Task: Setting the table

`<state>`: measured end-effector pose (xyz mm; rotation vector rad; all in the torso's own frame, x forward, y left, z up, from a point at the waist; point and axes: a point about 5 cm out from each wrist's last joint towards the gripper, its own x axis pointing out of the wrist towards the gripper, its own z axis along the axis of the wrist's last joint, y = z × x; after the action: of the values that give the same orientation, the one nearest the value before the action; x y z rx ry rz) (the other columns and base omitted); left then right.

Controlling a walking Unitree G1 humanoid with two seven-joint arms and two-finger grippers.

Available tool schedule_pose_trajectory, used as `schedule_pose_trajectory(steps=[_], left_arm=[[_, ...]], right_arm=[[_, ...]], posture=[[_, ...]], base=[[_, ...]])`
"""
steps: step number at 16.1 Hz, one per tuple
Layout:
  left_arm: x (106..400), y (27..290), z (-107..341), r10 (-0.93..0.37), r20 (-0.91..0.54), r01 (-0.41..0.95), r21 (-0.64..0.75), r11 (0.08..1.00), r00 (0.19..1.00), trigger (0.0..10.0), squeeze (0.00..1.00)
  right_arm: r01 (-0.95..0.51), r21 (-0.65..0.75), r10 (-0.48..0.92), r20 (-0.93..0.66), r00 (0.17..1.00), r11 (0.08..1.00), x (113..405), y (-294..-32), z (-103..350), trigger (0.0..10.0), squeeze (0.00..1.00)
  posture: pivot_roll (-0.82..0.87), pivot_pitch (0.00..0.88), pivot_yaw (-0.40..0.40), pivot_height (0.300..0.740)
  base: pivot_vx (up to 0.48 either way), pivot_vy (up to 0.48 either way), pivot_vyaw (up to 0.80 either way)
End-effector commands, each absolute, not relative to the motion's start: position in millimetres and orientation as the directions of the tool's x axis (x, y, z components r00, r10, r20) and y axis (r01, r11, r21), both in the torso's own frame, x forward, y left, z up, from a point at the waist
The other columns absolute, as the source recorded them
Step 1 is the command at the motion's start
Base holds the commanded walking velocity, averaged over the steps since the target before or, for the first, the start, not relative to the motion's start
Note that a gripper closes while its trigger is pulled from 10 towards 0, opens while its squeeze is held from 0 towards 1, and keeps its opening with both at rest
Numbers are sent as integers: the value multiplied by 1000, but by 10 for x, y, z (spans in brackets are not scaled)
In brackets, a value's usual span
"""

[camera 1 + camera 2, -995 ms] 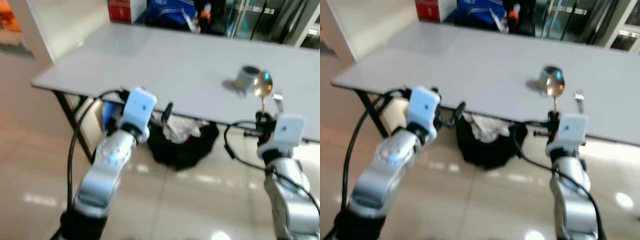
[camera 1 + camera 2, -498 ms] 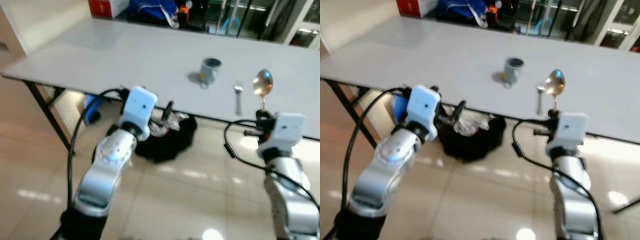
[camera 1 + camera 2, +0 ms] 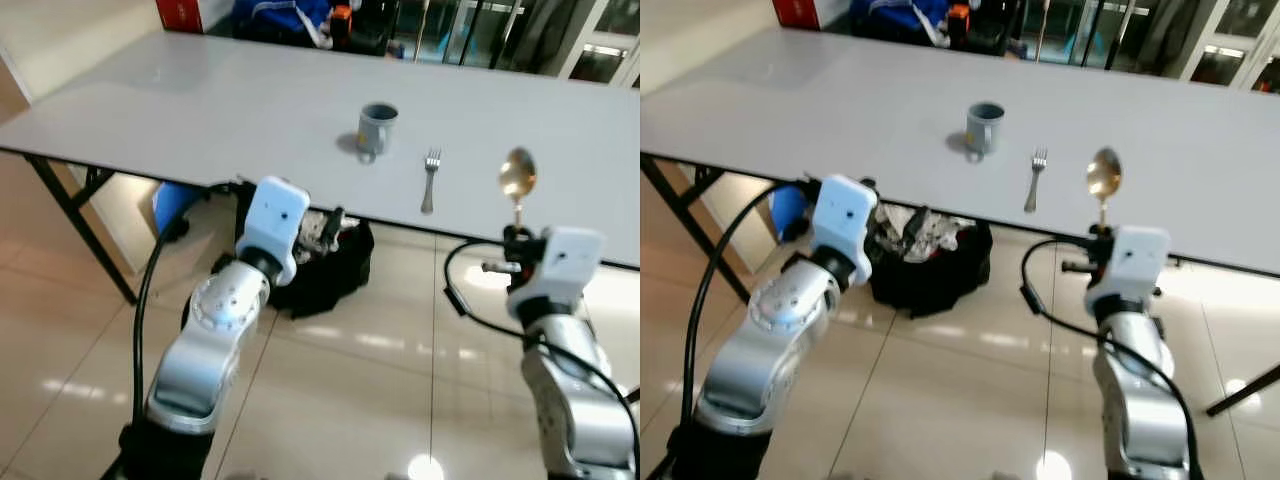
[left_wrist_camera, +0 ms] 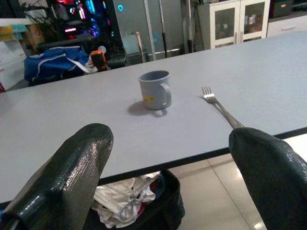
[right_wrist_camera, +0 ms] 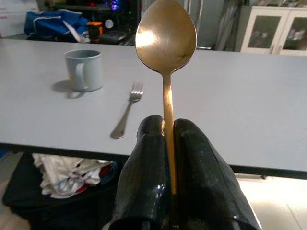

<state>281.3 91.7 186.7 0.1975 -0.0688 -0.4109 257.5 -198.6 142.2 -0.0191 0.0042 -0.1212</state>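
Spoon carried to table, not yet placed

R gripper (image 3: 515, 238) clenched on gold spoon (image 3: 517, 180), handle upright, short of table (image 3: 200, 100) edge. Fork (image 3: 429, 180) lay ahead, slightly left, beside mug (image 3: 377, 126). L gripper (image 3: 333, 222) empty, fingers apart.

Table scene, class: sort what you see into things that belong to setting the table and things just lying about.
Job:
spoon, shut in right gripper
fork
mug
table

Lying about:
black bag under table
blue bag
red box

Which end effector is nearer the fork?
Right. The right end effector, holding the spoon, sits just right of the fork; the left end effector is farther left, nearer the mug.
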Motion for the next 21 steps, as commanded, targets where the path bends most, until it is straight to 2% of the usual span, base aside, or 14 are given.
schedule_pose_trajectory(steps=[1,7,12,19,21], left_arm=[[2811,947,1890,-403,35,388,201,899,915,10000,0],[2796,966,1873,-418,27,404,212,890,908,10000,0],[2792,967,1872,-424,26,409,213,887,905,10000,0],[2787,967,1869,-433,23,418,216,882,901,10000,0],[2786,960,1865,-438,21,423,217,879,899,10000,0]], right_arm=[[110,-13,-110,-5,994,994,2593,-1964,1435,10000,0],[104,-12,-104,-19,994,995,2588,-1940,1396,10000,0],[101,-10,-101,-23,995,995,2584,-1939,1391,10000,0],[113,-7,-114,-31,993,994,2574,-1961,1384,10000,0],[117,-13,-117,-35,992,993,2573,-1974,1381,10000,0]], posture=[[9,30,-12,740],[14,17,-9,740],[14,15,-9,740],[12,18,-4,740],[11,23,-3,740]], base=[[431,0,0],[431,0,0],[431,0,-766],[426,0,0],[412,0,-800]])
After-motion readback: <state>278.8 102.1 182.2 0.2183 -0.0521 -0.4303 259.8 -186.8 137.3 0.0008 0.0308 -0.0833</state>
